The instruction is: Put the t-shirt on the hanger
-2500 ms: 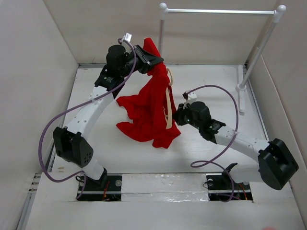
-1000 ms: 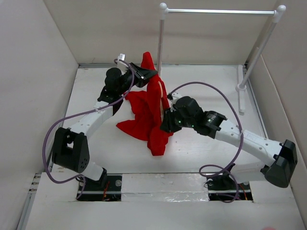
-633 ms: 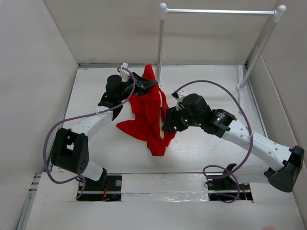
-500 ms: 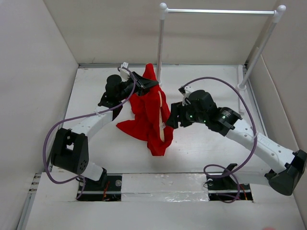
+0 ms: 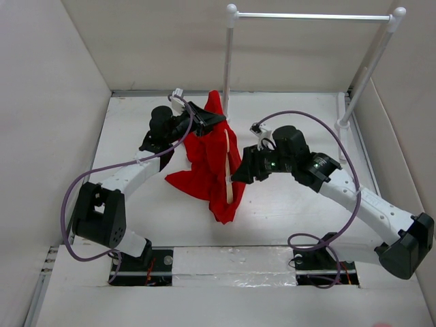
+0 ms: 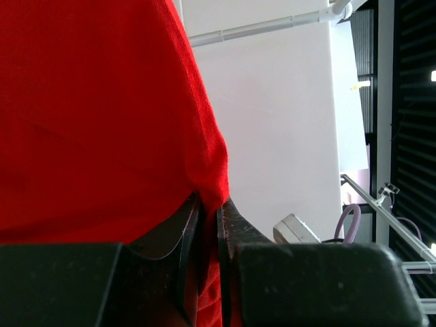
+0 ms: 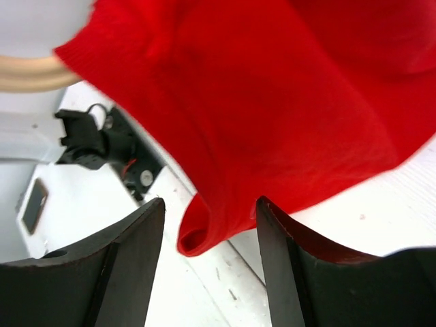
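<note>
The red t-shirt [image 5: 211, 160] hangs bunched from my left gripper [image 5: 210, 118], and its lower folds rest on the table. In the left wrist view the left gripper [image 6: 208, 208] is shut on a fold of the t-shirt [image 6: 95, 116]. A strip of the pale wooden hanger [image 5: 229, 193] shows inside the cloth. My right gripper [image 5: 238, 174] hovers just right of the t-shirt, open. In the right wrist view the right gripper [image 7: 210, 228] frames the t-shirt's [image 7: 272, 95] hanging hem without gripping it. One end of the hanger [image 7: 27, 71] sticks out at the upper left.
A white rail [image 5: 310, 15] on two posts stands at the back; its left post [image 5: 228, 61] is just behind the t-shirt. The rail's base bar [image 5: 343, 126] lies at the right. White walls enclose the table on three sides. Purple cables loop off both arms.
My right gripper has opened, let go of the cloth and risen a little. The left arm and the t-shirt have stayed almost still over the last second.
</note>
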